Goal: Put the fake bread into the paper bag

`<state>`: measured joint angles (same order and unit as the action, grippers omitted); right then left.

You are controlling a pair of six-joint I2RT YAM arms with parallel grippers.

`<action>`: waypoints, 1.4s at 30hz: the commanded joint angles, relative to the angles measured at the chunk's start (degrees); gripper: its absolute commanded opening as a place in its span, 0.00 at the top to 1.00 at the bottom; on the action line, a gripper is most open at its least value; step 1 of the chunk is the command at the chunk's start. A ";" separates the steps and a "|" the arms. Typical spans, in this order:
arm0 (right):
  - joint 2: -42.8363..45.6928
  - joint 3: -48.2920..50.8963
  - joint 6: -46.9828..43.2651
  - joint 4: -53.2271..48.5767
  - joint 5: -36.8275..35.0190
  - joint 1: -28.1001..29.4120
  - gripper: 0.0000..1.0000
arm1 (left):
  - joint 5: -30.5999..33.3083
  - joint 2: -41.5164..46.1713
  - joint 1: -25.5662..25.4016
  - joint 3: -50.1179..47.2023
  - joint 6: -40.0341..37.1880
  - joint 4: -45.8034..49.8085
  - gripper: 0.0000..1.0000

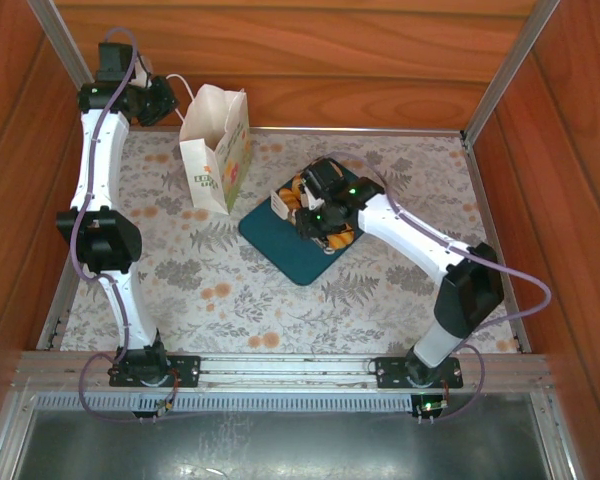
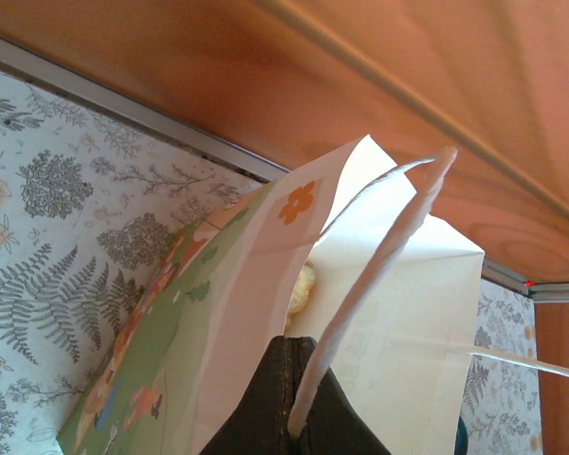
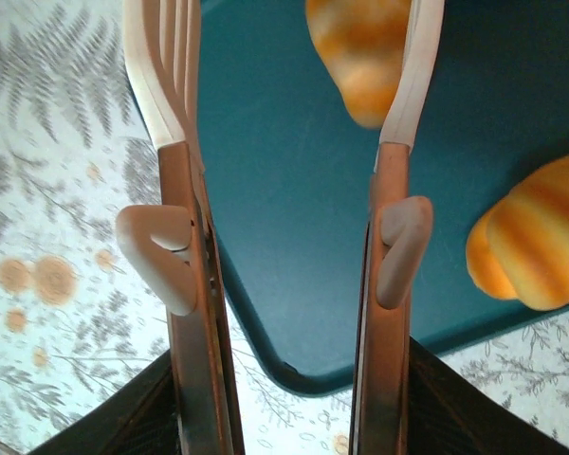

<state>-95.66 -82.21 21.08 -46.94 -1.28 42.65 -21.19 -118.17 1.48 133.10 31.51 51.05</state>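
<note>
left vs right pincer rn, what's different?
Left pincer is shut on the paper bag's handle; right pincer holds the tongs, its fingers apart. Left pincer sits far left off the tray; right pincer hovers over the tray, tongs open near a bread roll. Both are gripping something.

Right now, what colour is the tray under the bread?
The tray is dark teal; right wrist view shows it best.
</note>
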 commanded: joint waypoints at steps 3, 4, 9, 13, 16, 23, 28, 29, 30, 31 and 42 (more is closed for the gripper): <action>-2.72 -2.20 -2.31 -3.14 -0.61 -0.29 0.47 | -0.51 1.63 0.52 -0.30 -0.47 -0.23 1.00; -3.24 -2.47 -2.46 -3.45 -0.57 -0.29 0.47 | -0.52 1.61 0.44 -0.30 -0.49 -0.24 1.00; -5.41 -2.83 -2.80 -3.82 -1.21 -0.29 0.48 | -0.43 1.59 0.46 -0.47 -0.62 -0.20 1.00; -6.94 -3.60 -2.89 -4.28 -2.80 -0.29 0.48 | -0.60 1.62 0.50 -0.61 -0.55 -0.27 1.00; -8.15 -4.99 -3.02 -5.13 -4.16 -0.29 0.48 | -0.69 1.45 0.53 -0.56 -0.46 -0.25 1.00; -10.94 -6.91 -3.86 -6.10 -5.43 -0.29 0.48 | -0.69 1.47 0.49 -0.56 -0.48 -0.25 1.00; -12.41 -7.25 -4.26 -6.02 -6.37 -0.38 0.48 | -0.71 1.62 0.58 -0.65 -0.48 -0.33 1.00; -12.83 -7.43 -4.36 -5.93 -6.56 -0.33 0.48 | -0.69 1.62 0.61 -0.65 -0.47 -0.33 1.00; -13.12 -7.60 -4.50 -5.89 -6.54 -0.38 0.48 | -0.72 1.62 0.57 -0.65 -0.48 -0.36 1.00; -13.48 -7.82 -4.58 -5.78 -6.46 -0.38 0.48 | -0.69 1.52 0.60 -0.65 -0.46 -0.36 1.00; -15.37 -9.55 -5.27 -5.61 -5.44 -0.47 0.54 | -0.69 1.46 0.61 -0.56 -0.39 -0.33 1.00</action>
<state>-110.96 -90.13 16.67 -51.94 -7.01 42.65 -21.28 -118.17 1.50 133.08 31.51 51.05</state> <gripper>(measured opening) 0.465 0.044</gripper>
